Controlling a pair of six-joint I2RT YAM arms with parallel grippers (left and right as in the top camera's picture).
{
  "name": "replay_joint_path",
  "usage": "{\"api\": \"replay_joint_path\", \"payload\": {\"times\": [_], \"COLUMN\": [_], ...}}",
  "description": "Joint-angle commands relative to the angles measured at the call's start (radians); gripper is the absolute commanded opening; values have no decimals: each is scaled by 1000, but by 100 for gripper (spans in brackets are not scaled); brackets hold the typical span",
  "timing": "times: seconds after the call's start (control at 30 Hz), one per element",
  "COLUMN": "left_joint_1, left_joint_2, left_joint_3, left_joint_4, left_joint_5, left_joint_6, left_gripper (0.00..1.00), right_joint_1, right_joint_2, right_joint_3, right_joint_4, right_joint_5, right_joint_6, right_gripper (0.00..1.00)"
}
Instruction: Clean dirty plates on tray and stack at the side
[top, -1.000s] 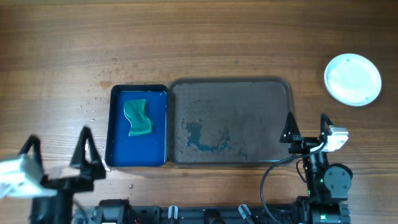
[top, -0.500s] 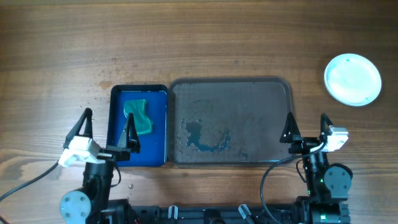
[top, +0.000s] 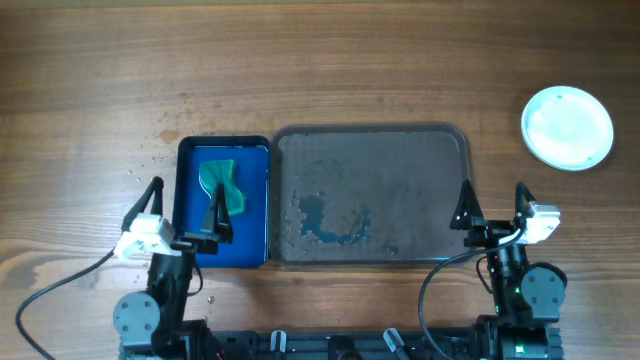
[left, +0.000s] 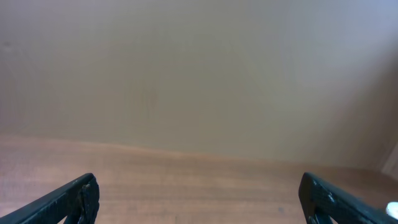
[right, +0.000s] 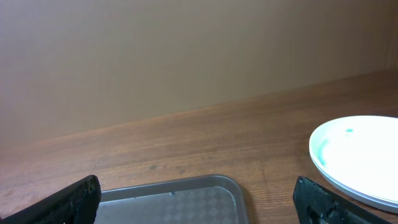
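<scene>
A grey tray (top: 460, 150) lies mid-table, wet with blue-green smears and holding no plate; its far corner shows in the right wrist view (right: 211, 185). A white plate (top: 567, 127) sits on the table at the far right, also in the right wrist view (right: 360, 155), with faint green marks. A green sponge (top: 222, 188) lies in a blue tub (top: 190, 150) left of the tray. My left gripper (top: 182, 210) is open and empty at the tub's near left edge; its fingers (left: 199, 199) frame bare wood. My right gripper (top: 492, 208) is open and empty by the tray's right edge (right: 196, 199).
Water drops dot the wood left of the blue tub (top: 150, 165). The table's near edge holds both arm bases and cables (top: 440, 290). A plain wall rises beyond the table's far edge in both wrist views.
My left arm has swung in from the lower left and is still moving by the blue tub, fingers still open. The right arm, tray, plate and sponge have not moved.
</scene>
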Motion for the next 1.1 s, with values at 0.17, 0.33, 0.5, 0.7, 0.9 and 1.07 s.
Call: {"api": "replay_joint_path", "payload": {"times": [0.17, 0.33, 0.5, 0.7, 0.9, 1.07], "left_joint_1": [6, 5, 5, 5, 5, 5], "left_joint_2": [-11, -11, -11, -11, -11, -11], "left_joint_3": [-100, -100, -100, -100, -100, -100], "left_joint_4": [58, 34, -123, -137, -137, -137], "left_joint_5": [37, 37, 37, 37, 37, 36], "left_joint_6": [-2, -2, -3, -2, -2, -2], "left_gripper": [100, 100, 100, 100, 100, 100], "right_joint_1": [6, 6, 6, 6, 6, 6], "right_joint_2": [-9, -9, -9, -9, -8, -6], "right_joint_3": [-2, -2, -2, -2, -2, -2], "right_joint_4": [3, 3, 2, 2, 2, 2], "right_joint_5": [10, 10, 10, 10, 10, 10], "right_joint_6": [-17, -17, -17, -17, -17, -17], "right_gripper": [100, 100, 100, 100, 100, 100]}}
